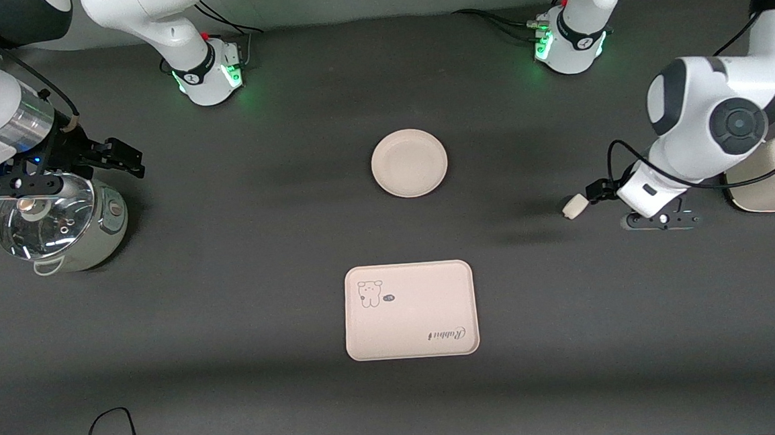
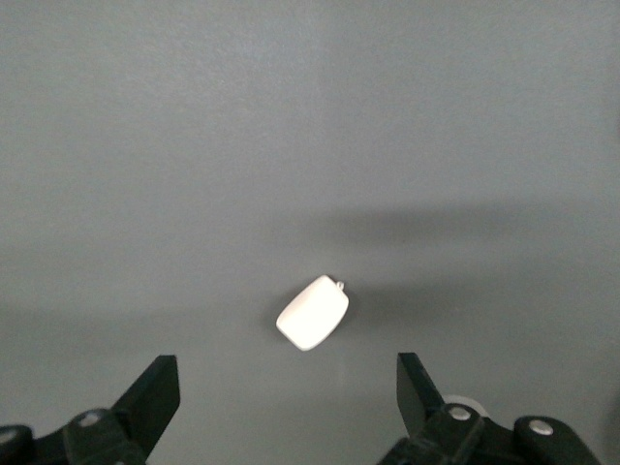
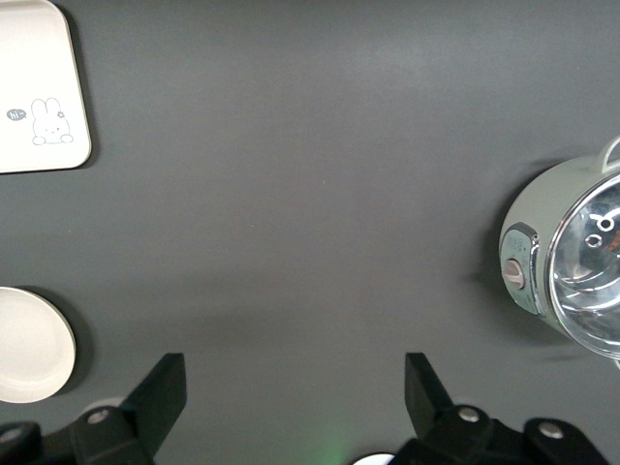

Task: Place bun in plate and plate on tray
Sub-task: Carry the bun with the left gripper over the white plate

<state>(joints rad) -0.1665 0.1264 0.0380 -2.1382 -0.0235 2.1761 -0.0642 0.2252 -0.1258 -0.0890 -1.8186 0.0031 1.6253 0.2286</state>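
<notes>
The front camera sits high and looks steeply down on the whole tabletop (image 1: pixel 236 388), facing both arm bases. The left wrist camera looks straight down, close, past its own fingers (image 2: pixel 155 397) at the bun (image 2: pixel 312 312), which the front view shows too. The right wrist camera hangs higher and shares the tray (image 3: pixel 39 87), the plate (image 3: pixel 29 344) and the pot (image 3: pixel 572 262) with the front view.

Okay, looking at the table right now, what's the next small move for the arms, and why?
Probably lower the left end effector onto the bun and close on it. The bun lies bare on the table toward the left arm's end, just ahead of its open fingers, while the plate and tray sit empty. The right end effector waits open above bare table between the plate and the pot.
</notes>
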